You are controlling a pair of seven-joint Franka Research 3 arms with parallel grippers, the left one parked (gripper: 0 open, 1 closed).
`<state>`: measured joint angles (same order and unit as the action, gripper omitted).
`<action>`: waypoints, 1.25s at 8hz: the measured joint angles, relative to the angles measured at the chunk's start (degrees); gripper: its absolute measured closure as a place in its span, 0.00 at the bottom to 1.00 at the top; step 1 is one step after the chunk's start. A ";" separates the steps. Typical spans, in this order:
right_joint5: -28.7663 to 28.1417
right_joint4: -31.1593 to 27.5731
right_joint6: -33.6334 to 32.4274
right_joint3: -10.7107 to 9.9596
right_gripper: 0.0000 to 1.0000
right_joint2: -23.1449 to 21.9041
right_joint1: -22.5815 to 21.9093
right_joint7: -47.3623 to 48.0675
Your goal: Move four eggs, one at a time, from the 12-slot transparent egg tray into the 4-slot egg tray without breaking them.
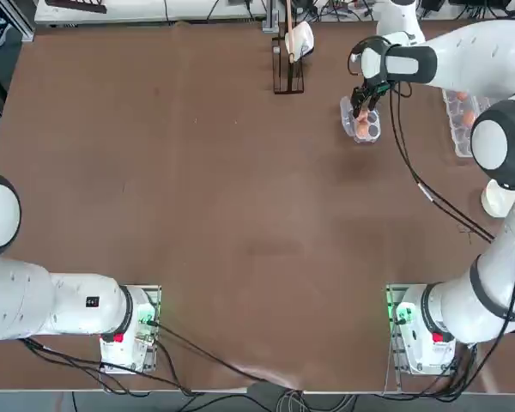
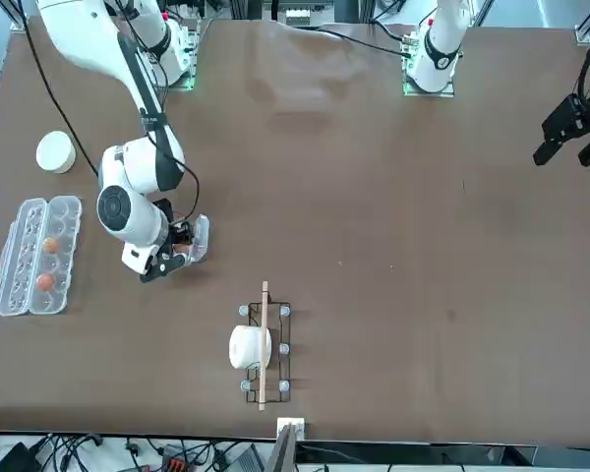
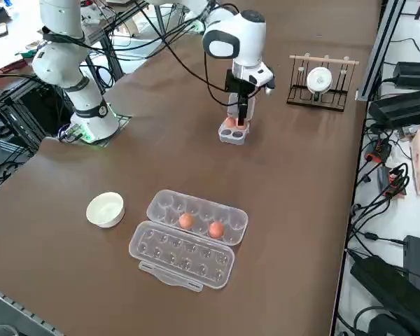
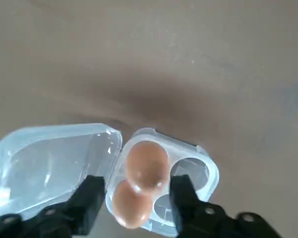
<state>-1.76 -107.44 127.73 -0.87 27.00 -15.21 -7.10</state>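
- Top view: your right gripper (image 1: 366,105) is over the small square clear plastic tray (image 1: 372,130) on the brown worktop (image 1: 240,215). The long clear plastic twelve-cup carton (image 1: 457,120) sits just beyond it to the right, which makes for a short carry between the two.
- Front view: the white round bowl (image 2: 55,152) and the dark wire rack (image 2: 282,351) stand apart from both egg containers, so you have little to dodge on that path.
- Right side view: two orange-brown oval eggs (image 3: 186,221) (image 3: 216,229) sit in the long carton's cups. Its clear lid (image 3: 182,253) lies folded back flat, leaving those cups open to you from above.
- Right wrist view: your gripper's fingers stand wide, one on each side of two more orange-brown eggs (image 4: 147,166) (image 4: 132,204) at the small tray. That spread looks right for letting an egg settle without squeezing it. The small tray's lid flap (image 4: 49,166) is open to the side; you'd best lift straight up, as a finger could catch the flap or nudge an egg.
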 joint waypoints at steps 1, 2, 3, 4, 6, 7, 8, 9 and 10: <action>0.00 0.00 0.00 -0.04 0.00 0.06 0.09 0.00; 0.00 0.00 0.00 -0.10 0.00 0.07 0.13 0.00; 0.00 0.03 0.03 -0.15 0.00 0.07 0.13 0.00; 0.00 0.16 0.15 -0.20 0.00 -0.03 0.14 0.00; 0.00 0.46 0.20 -0.30 0.00 -1.83 0.54 0.02; 0.00 0.54 -0.12 -0.38 0.00 -3.44 1.10 -0.02; 0.00 0.59 -0.89 -0.46 0.00 -5.08 1.77 -0.09; 0.01 0.64 -2.01 -0.49 0.00 -6.56 2.47 -0.13; 0.02 0.73 -3.24 -0.54 0.00 -7.86 3.25 -0.17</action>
<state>-1.74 -106.71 124.49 -1.41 19.14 -11.97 -7.27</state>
